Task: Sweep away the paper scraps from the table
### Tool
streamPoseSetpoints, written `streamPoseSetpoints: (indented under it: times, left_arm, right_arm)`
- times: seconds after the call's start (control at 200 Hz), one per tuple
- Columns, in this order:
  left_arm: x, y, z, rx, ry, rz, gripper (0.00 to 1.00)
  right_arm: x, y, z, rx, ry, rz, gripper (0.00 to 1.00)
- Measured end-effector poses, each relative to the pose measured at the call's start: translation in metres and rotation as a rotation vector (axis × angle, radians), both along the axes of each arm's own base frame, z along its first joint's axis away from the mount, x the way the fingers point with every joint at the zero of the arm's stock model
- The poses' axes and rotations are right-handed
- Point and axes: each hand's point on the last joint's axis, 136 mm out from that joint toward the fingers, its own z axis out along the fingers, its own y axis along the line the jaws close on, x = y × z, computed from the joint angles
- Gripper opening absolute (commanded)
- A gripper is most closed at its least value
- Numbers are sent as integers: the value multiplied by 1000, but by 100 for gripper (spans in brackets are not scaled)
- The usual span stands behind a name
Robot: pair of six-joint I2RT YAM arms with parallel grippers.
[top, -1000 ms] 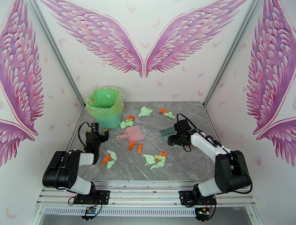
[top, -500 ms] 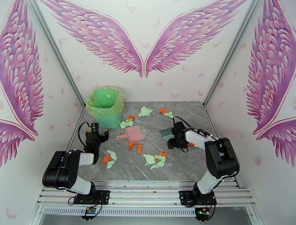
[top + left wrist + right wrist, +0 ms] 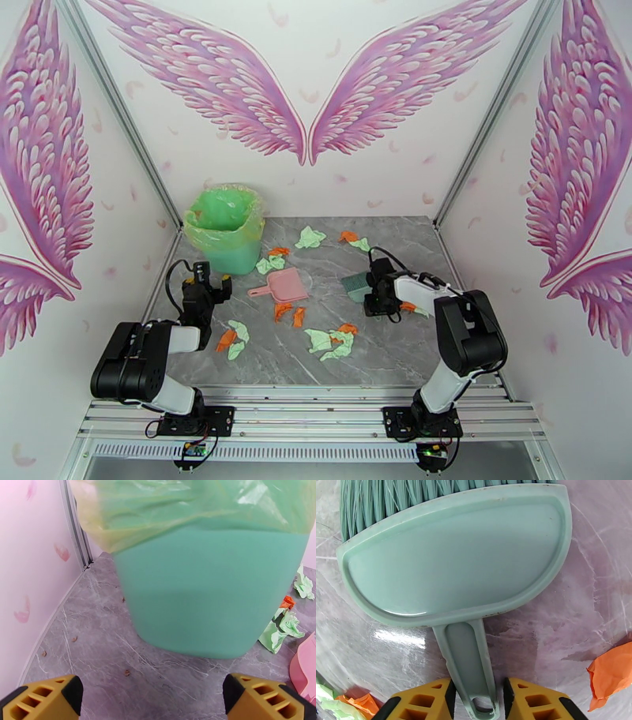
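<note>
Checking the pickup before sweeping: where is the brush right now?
The brush lies flat on the table, right of centre in the top view, right of the pink dustpan, with the right tool straddling its handle.

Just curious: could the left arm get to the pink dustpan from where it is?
Probably yes: the left end effector is open, and only bare table lies between it and the pink dustpan.

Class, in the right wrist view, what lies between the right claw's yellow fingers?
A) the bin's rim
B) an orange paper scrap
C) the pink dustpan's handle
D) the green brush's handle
D: the green brush has its thin handle running down between the yellow fingers of the right claw.
</note>
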Motion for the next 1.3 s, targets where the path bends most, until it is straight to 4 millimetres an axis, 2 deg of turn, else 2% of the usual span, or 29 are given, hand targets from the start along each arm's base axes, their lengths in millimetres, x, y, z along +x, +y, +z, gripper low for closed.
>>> streamPoseSetpoints:
  times: [0.095,0.165,0.33,0.505,0.605,0.785,0.88,1.02,1.155,1.3]
  left_arm:
    - [-1,3,2,4,10,19,99]
    - [-3,4,11,7,-4,32,99]
    - [-13,8,48,-17,-84,80,99]
    - [-38,12,81,-73,-134,145,99]
    - [-58,7,109,-121,-193,137,99]
    - [-91,-3,156,-238,-312,82,99]
    - [-96,-21,176,-310,-327,-24,99]
    - [-95,-68,198,-457,-298,-265,99]
    - [-104,-117,194,-595,-211,-474,99]
    - [-122,-168,182,-694,-106,-647,99]
  right_arm:
    - [0,0,0,0,0,2,29]
    - [0,0,0,0,-2,1,26]
    - [1,0,2,1,-6,1,22]
    - [-1,8,8,32,-16,16,21]
    - [-2,14,25,50,-54,28,21]
    - [-6,26,77,79,-170,65,21]
    - [-10,36,107,92,-236,99,21]
    - [-23,49,144,114,-320,149,21]
    - [-37,63,170,133,-381,188,21]
    - [-44,73,179,136,-407,213,21]
